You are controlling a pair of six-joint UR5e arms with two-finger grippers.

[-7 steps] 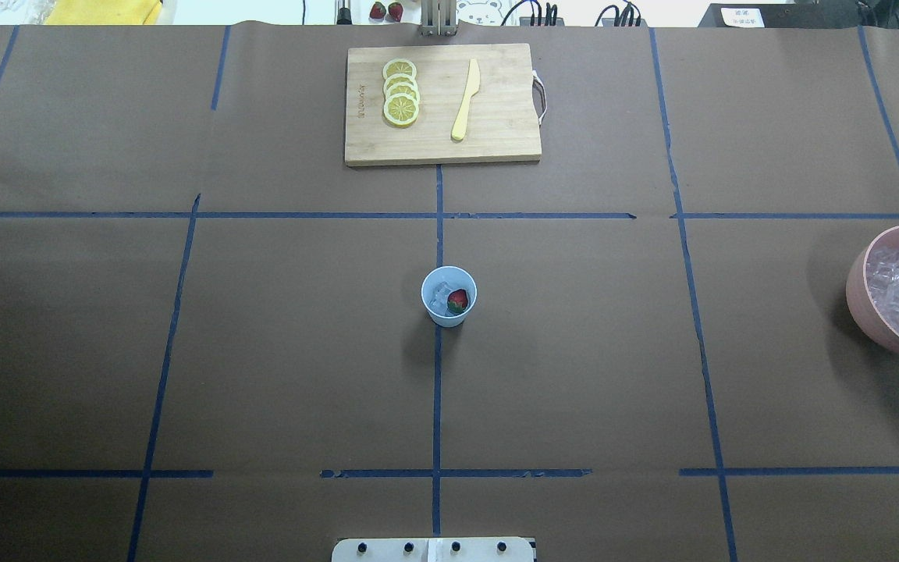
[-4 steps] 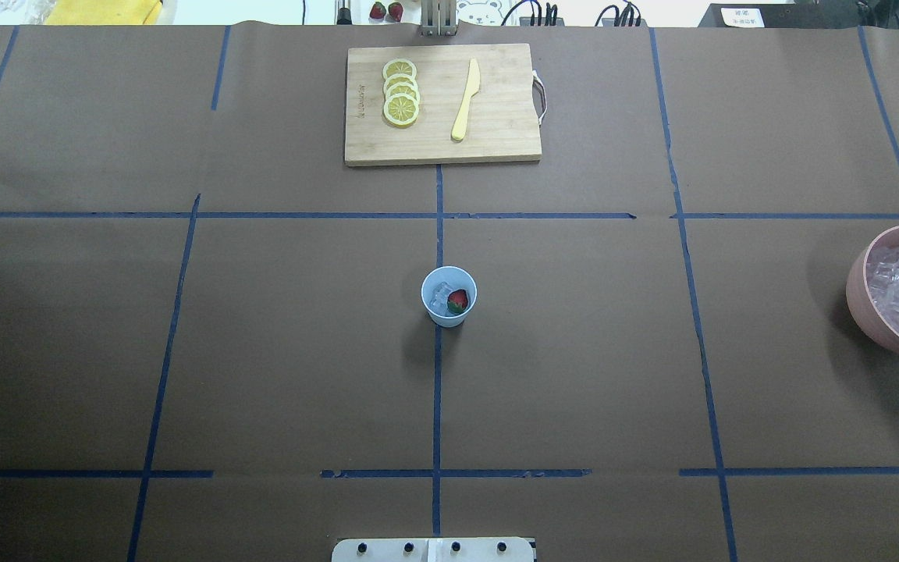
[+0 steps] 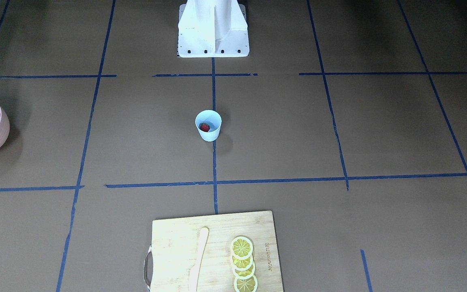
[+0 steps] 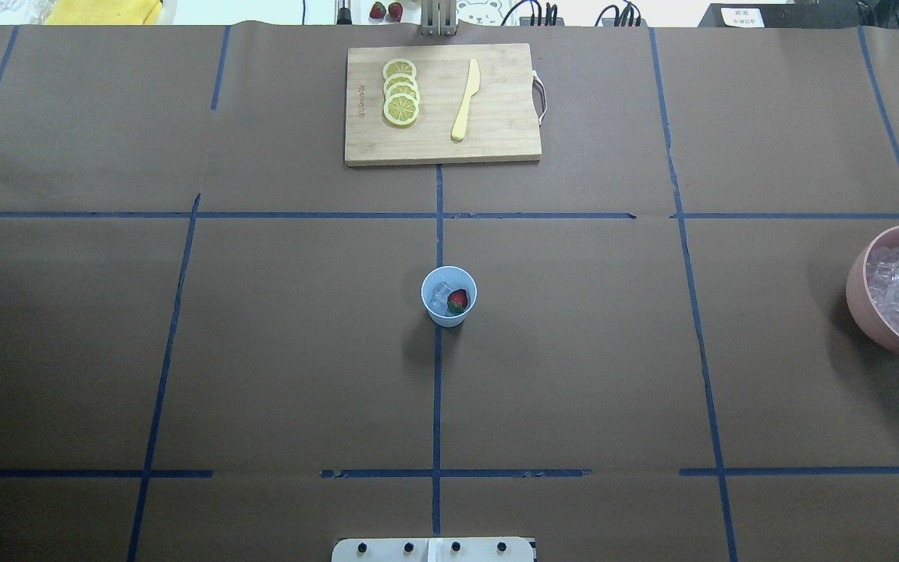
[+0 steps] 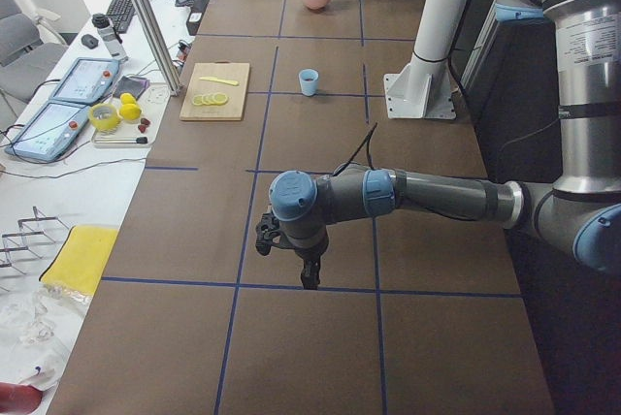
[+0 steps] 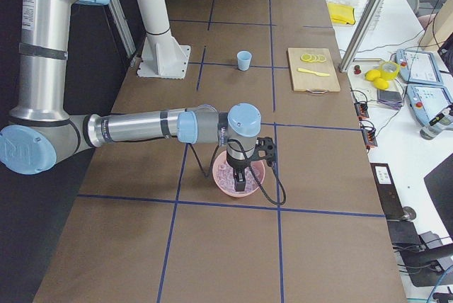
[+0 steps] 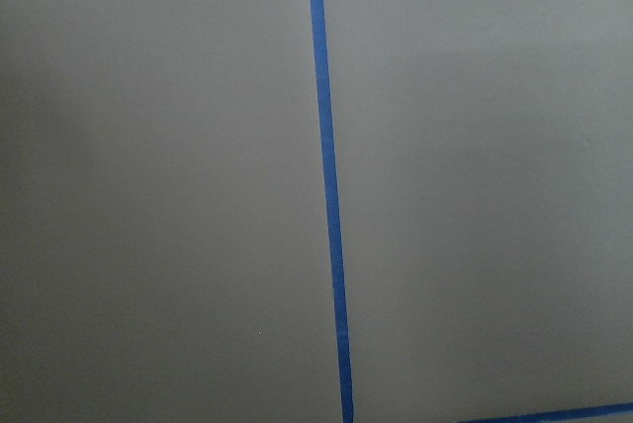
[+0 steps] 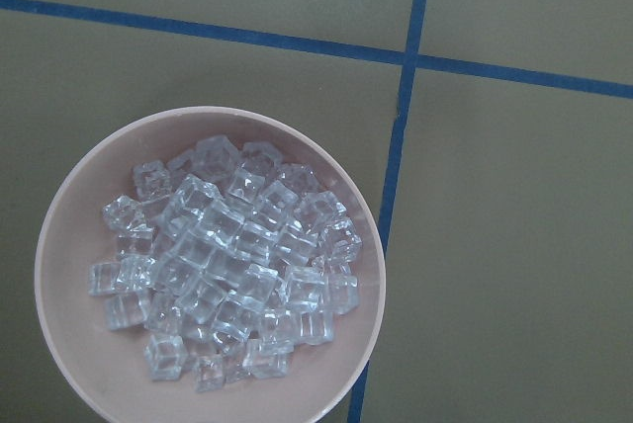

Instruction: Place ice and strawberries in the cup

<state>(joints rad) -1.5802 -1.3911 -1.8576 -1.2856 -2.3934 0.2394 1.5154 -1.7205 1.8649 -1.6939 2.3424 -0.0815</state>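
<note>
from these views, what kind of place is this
Probably a robotics lab, not a kitchen: a paper-covered table gridded with blue tape, the robot's left arm over it, teach pendants beside it.

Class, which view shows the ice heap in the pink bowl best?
Right wrist-mounted: it looks straight down, showing separate cubes of the ice heap in the pink bowl. Overhead and front-facing crop it; side views show it small.
</note>
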